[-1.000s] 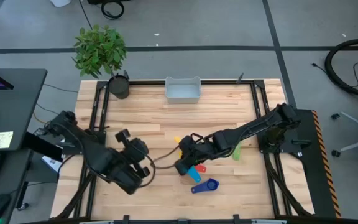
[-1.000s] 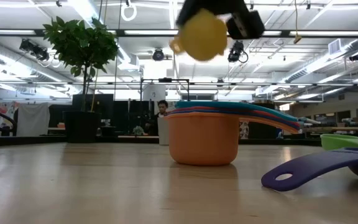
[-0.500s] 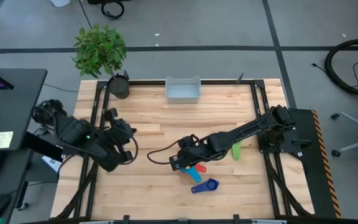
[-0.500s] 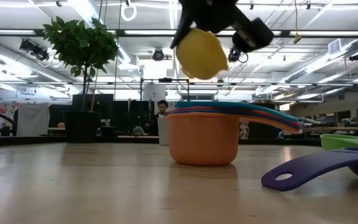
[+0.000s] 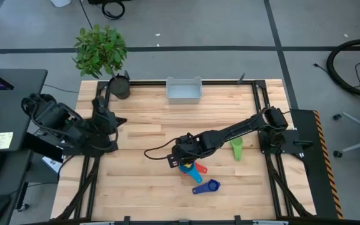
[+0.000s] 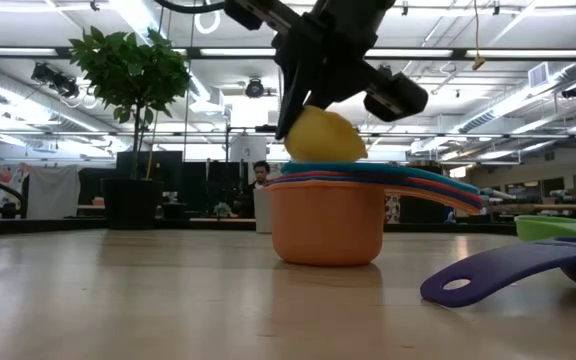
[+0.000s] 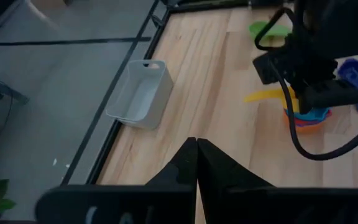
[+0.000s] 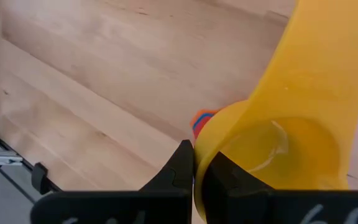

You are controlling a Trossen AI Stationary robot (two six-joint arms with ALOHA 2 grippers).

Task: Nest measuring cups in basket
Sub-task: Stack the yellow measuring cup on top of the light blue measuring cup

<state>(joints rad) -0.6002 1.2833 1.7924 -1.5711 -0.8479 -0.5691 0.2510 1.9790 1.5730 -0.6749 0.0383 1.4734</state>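
Yellow measuring cup (image 6: 324, 137) is pinched in the right gripper (image 5: 179, 156) just above the orange-bottomed stack of nested cups (image 6: 330, 215) at mid-table. 1 blue cup (image 5: 207, 186) lies nearer, 1 green cup (image 5: 236, 149) to the right. The basket (image 5: 184, 90) stands at the far edge. The left gripper (image 5: 108, 116), closed on nothing, waits at the left side.

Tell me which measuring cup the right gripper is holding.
The yellow cup, clamped in the right gripper just above the nested stack. The green cup and blue cup lie loose on the table.
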